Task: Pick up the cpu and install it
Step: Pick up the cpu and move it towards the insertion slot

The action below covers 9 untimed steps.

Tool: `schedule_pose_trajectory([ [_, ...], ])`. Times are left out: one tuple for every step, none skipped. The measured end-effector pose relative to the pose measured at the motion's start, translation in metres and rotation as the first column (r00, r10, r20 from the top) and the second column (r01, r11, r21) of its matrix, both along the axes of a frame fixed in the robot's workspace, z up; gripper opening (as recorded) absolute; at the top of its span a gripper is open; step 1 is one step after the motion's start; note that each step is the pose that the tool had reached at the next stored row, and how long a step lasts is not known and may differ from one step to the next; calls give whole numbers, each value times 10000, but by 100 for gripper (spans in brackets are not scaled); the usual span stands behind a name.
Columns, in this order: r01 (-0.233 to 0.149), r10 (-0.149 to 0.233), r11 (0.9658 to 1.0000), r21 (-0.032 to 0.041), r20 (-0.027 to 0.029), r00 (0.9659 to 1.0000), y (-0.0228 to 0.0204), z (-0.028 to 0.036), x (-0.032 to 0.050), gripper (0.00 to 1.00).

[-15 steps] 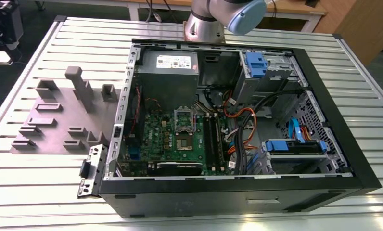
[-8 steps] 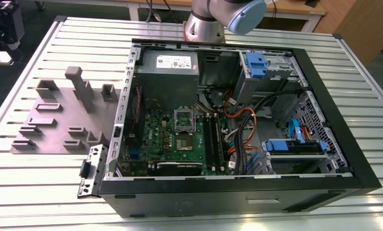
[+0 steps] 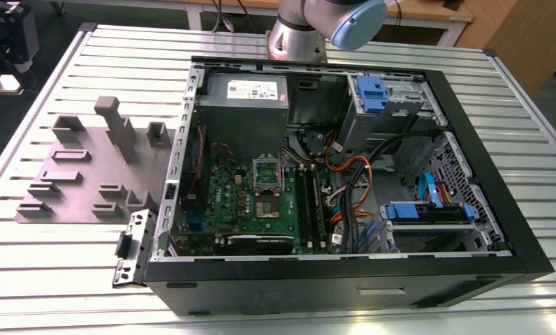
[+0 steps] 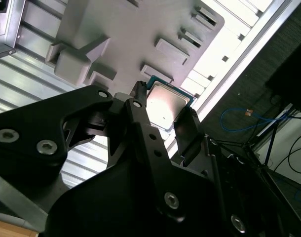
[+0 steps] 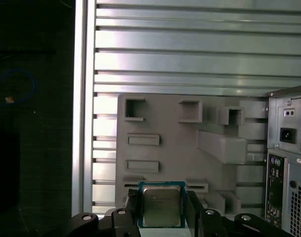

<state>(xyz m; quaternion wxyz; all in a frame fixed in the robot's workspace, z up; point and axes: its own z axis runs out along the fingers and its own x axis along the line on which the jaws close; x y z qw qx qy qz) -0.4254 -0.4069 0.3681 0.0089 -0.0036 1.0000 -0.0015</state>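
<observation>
The cpu (image 4: 168, 104) (image 5: 163, 203) is a small square chip with a silver-grey metal top and a thin greenish rim. In both wrist views it sits between the two black fingers (image 4: 189, 129) (image 5: 131, 206) of my gripper (image 4: 165, 112) (image 5: 163, 211), which is shut on its opposite edges. It hangs above the grey moulded fixture tray (image 4: 140, 34) (image 5: 180, 143). In the exterior view the open computer case (image 3: 501, 230) lies on the table, with the silver socket frame (image 3: 267, 171) on the green motherboard (image 3: 231, 199).
The grey fixture tray (image 3: 82, 174), with raised blocks and slots, lies on the slatted aluminium table (image 3: 63, 293) at the exterior view's left. Cables, blue drive brackets (image 3: 427, 211) and a power supply (image 3: 245, 91) crowd the case. My arm's base (image 3: 297, 38) stands behind it.
</observation>
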Motion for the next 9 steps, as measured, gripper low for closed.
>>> schedule_pose_trajectory([
  [0, 0, 10000, -1, -1, 10000, 0, 1, 3, 47],
  [0, 0, 10000, -2, -3, 10000, 0, 1, 7, 47],
  [1, -1, 10000, 0, 0, 10000, 0, 0, 11, 47],
  [0, 0, 10000, 1, 1, 10000, 0, -1, 13, 47],
  [1, -1, 10000, 0, 1, 10000, 0, -1, 14, 47],
  [1, -1, 10000, 0, 0, 10000, -2, 0, 15, 47],
  [0, 0, 10000, -1, -2, 10000, -4, 1, 16, 47],
  [1, -1, 10000, -1, -1, 10000, -5, 0, 16, 47],
  [1, -1, 10000, -1, -1, 10000, -6, 0, 16, 47],
])
